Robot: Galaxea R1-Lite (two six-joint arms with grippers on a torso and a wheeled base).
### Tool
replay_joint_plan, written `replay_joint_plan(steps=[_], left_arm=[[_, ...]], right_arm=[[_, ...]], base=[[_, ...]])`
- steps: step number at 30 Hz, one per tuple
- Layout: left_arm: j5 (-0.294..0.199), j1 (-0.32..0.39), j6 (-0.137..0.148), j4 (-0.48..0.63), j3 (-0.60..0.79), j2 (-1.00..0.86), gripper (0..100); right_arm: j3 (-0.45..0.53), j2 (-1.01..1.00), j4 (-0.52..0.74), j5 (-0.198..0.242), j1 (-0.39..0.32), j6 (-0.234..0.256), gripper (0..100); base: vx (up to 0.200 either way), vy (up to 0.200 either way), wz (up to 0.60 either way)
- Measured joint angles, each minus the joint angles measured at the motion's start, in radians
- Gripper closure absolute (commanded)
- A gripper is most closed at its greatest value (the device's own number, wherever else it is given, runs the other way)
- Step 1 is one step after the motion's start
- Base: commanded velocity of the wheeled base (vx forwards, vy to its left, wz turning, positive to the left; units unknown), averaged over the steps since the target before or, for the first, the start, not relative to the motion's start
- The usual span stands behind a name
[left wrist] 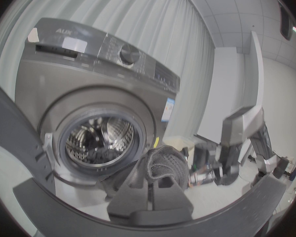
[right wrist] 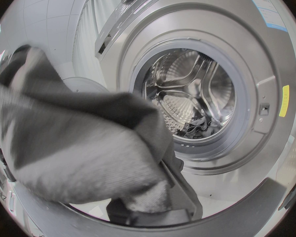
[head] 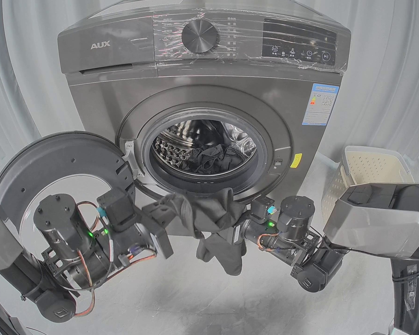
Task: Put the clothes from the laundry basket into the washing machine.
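Note:
A dark grey garment (head: 209, 215) hangs just below the washing machine's open drum (head: 205, 150), stretched between both grippers. My left gripper (head: 165, 210) is shut on its left end, and the cloth (left wrist: 167, 165) bunches between that gripper's fingers (left wrist: 138, 188). My right gripper (head: 239, 229) is shut on the right end, where the garment (right wrist: 82, 148) drapes over its fingers (right wrist: 182, 195) and hides most of them. One end of the garment dangles toward the floor. Dark clothes (head: 214, 157) lie inside the drum (right wrist: 190, 92).
The round door (head: 56, 164) stands swung open to the left, close behind my left arm. A cream perforated laundry basket (head: 377, 166) sits on the floor to the right of the machine, partly hidden by my right arm. Curtains hang behind.

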Motion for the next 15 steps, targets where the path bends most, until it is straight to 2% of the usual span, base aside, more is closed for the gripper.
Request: replay_joint_plan(steps=[6, 13, 14, 15], left_arm=[[-0.010, -0.001, 0.010, 0.000, 0.116, 0.046, 100], [-0.014, 0.002, 0.024, -0.003, 0.153, 0.147, 100], [-0.014, 0.002, 0.025, -0.003, 0.154, 0.157, 0], [-0.014, 0.003, 0.026, -0.003, 0.156, 0.164, 0]], right_arm=[[-0.040, -0.019, 0.003, -0.011, -0.023, 0.004, 100], [-0.060, -0.043, 0.006, -0.014, -0.030, 0.005, 100], [-0.061, -0.046, 0.007, -0.014, -0.031, 0.005, 100], [-0.061, -0.049, 0.007, -0.014, -0.031, 0.005, 100]], base=[[0.000, 0.000, 0.00], [0.000, 0.000, 0.00], [0.000, 0.000, 0.00], [0.000, 0.000, 0.00]])
